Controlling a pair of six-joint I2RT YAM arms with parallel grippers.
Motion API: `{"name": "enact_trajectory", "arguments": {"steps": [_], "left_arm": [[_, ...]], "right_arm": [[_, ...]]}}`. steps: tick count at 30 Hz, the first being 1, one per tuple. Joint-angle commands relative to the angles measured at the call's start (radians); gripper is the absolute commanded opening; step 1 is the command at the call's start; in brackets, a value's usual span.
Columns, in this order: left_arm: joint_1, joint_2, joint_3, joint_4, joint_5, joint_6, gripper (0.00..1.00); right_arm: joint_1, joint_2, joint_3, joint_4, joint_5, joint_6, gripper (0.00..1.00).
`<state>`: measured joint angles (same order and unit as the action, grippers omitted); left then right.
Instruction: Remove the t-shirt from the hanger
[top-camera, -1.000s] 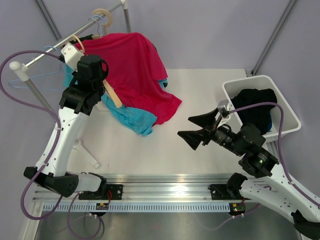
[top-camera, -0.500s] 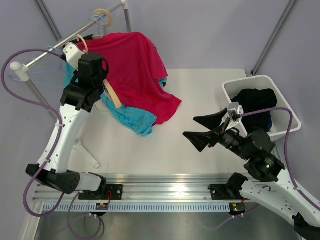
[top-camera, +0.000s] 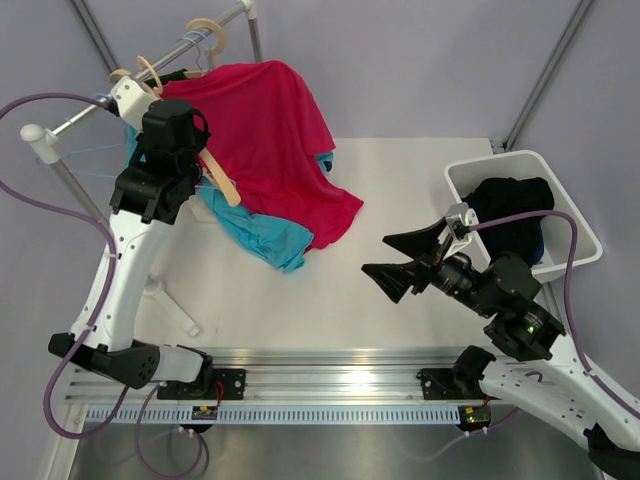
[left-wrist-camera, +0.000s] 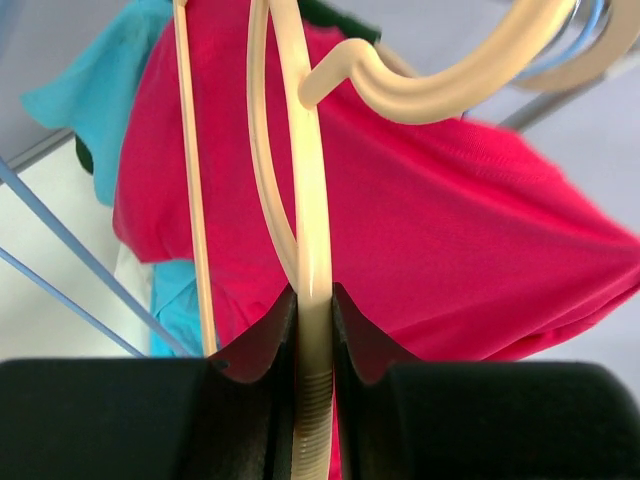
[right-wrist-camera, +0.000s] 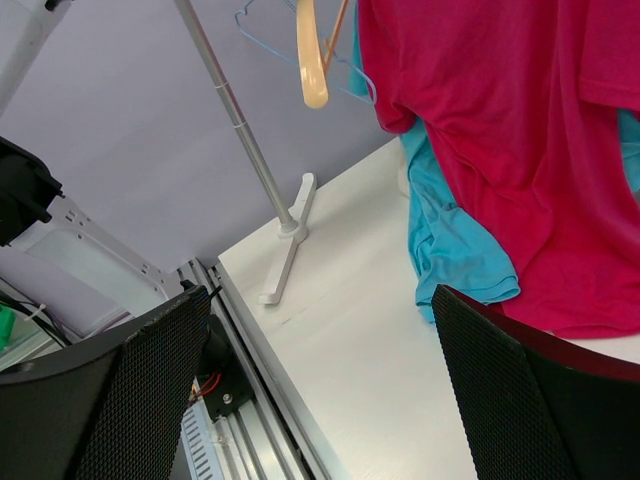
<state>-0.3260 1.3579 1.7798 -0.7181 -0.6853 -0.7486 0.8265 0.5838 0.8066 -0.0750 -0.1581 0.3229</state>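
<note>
My left pincer is clamped shut on the pale wooden hanger, in the upper left of the overhead view beside the clothes rail. The red t-shirt drapes in the upper centre, just right of the hanger, spilling onto the counter over a teal garment. My right pincer hovers at centre right, jaws spread wide, holding nothing. A white bin of dark clothing sits at the right edge.
</note>
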Motion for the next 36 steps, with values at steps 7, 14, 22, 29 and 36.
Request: {"name": "enact_trajectory", "arguments": {"steps": [7, 14, 22, 29, 36], "left_arm": [[0.033, -0.014, 0.041, 0.074, -0.042, -0.031, 0.0], [0.057, -0.029, 0.009, 0.077, -0.057, -0.046, 0.0], [0.097, -0.048, -0.095, 0.101, 0.047, -0.136, 0.0], [0.097, -0.042, -0.114, 0.127, 0.078, -0.135, 0.01], [0.097, -0.069, -0.112, 0.194, 0.21, -0.071, 0.94]], "right_arm": [[0.0, -0.039, 0.005, 0.0, 0.012, 0.005, 1.0], [0.0, -0.059, 0.009, -0.009, -0.006, 0.013, 1.0], [0.0, -0.082, 0.005, -0.009, -0.008, 0.018, 0.99], [0.0, -0.09, 0.006, -0.014, -0.012, 0.018, 0.99], [0.0, -0.098, 0.003, -0.013, -0.014, 0.021, 0.99]]}}
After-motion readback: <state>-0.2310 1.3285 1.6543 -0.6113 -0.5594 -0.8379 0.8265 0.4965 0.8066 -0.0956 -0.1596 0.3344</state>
